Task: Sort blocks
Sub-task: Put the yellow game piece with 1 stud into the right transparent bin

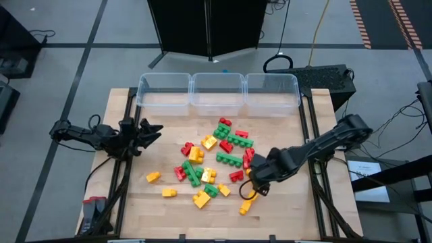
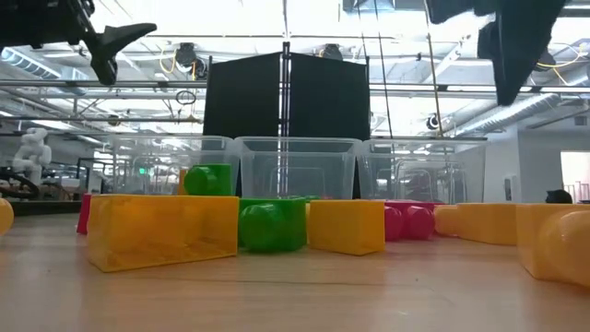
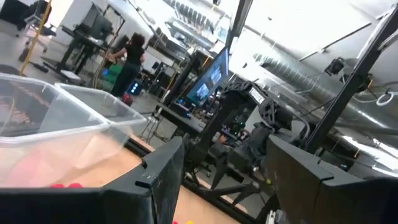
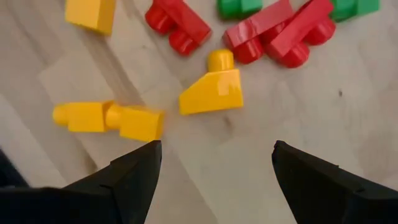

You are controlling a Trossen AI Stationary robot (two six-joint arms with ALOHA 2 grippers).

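So we've got the blocks (image 1: 214, 162) scattered loose in red, green and yellow over the middle of the wooden table (image 1: 290, 209), in front of three clear bins (image 1: 218, 93) lined up along the far edge. Our right gripper (image 1: 255, 191) hangs low over the near-right part of the pile with its fingers spread and nothing between them, a yellow wedge block (image 4: 212, 92) just ahead of the tips. The left gripper (image 1: 150, 132) waits at the table's left edge, fingers apart and empty too.

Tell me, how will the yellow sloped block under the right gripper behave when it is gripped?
The yellow sloped block looks like rigid glossy plastic, so probably stiff but slippery. Its slanted face may slide out; its flat base makes rolling unlikely.
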